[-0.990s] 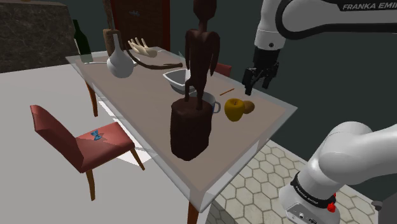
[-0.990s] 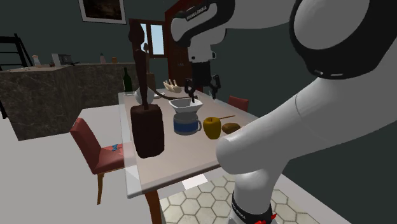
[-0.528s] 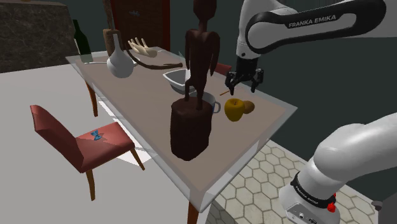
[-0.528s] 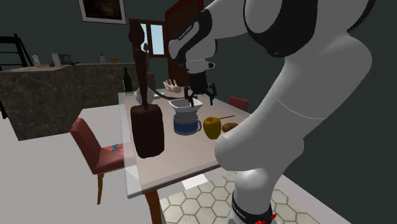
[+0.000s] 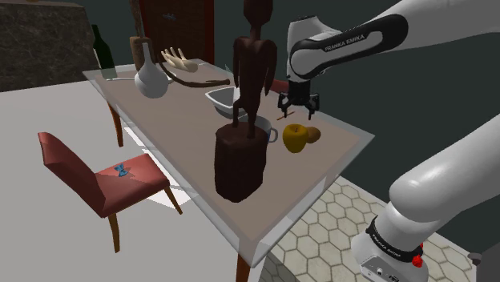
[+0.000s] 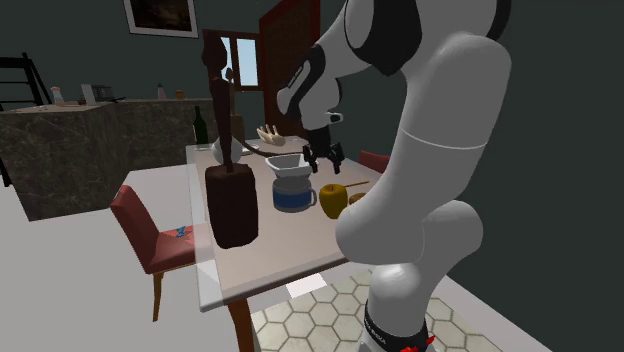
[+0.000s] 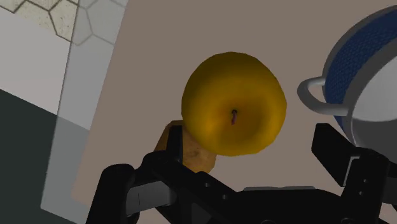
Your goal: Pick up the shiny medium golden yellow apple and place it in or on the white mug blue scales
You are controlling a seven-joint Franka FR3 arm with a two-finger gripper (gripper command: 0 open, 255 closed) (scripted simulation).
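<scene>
The gripper (image 6: 322,158) hangs spread wide, empty, just above the yellow apple (image 6: 333,200). The apple rests on the table (image 6: 290,255) at the mug's (image 6: 293,192) 3 o'clock in the second exterior view. It looks glossy and rigid (probably slippery), so the 2 fingers should pinch its widest girth.

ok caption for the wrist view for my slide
Open fingers poised over the golden yellow apple, the blue-and-white mug beside it on the table.

black claw (image 5: 298,108) spread above yellow apple (image 5: 294,138), mug (image 5: 267,130) just beside
</scene>
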